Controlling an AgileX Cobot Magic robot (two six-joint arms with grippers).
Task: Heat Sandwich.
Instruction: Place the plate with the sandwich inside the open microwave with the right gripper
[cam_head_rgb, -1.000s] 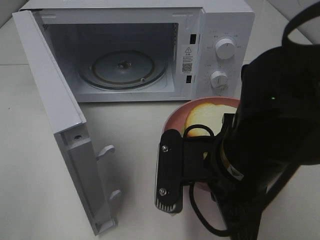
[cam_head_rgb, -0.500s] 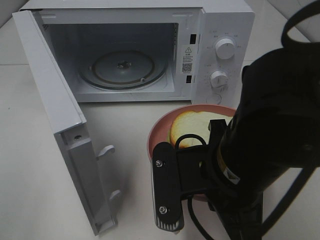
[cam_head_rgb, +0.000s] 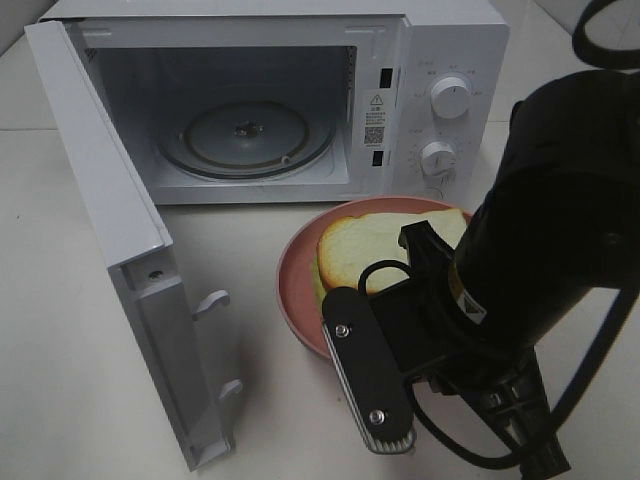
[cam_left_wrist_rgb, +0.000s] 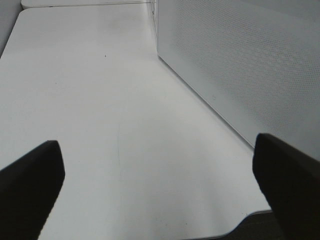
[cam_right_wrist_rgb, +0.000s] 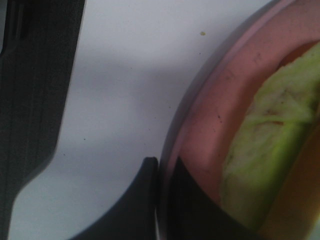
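The sandwich (cam_head_rgb: 372, 246), white bread with a tan crust, lies on a round pink plate (cam_head_rgb: 296, 290) in front of the open microwave (cam_head_rgb: 452, 40). Its pale green layer (cam_right_wrist_rgb: 265, 150) shows close up in the right wrist view. My right gripper (cam_right_wrist_rgb: 163, 196) is shut on the plate's rim (cam_right_wrist_rgb: 200, 115), one finger on each side of it. In the exterior view the black right arm (cam_head_rgb: 540, 260) hides that grip and the plate's near right part. My left gripper (cam_left_wrist_rgb: 160, 195) stands wide open over bare table, holding nothing.
The microwave door (cam_head_rgb: 110, 230) swings out to the left toward the table's front. A glass turntable (cam_head_rgb: 245, 135) lies inside the cavity. Two knobs (cam_head_rgb: 450, 98) sit on the right panel. A perforated wall (cam_left_wrist_rgb: 240, 65) stands close beside the left gripper.
The plate with the sandwich has slid left, away from the microwave's knob panel and closer to its opening. The right arm turned with it. The left gripper stayed put.
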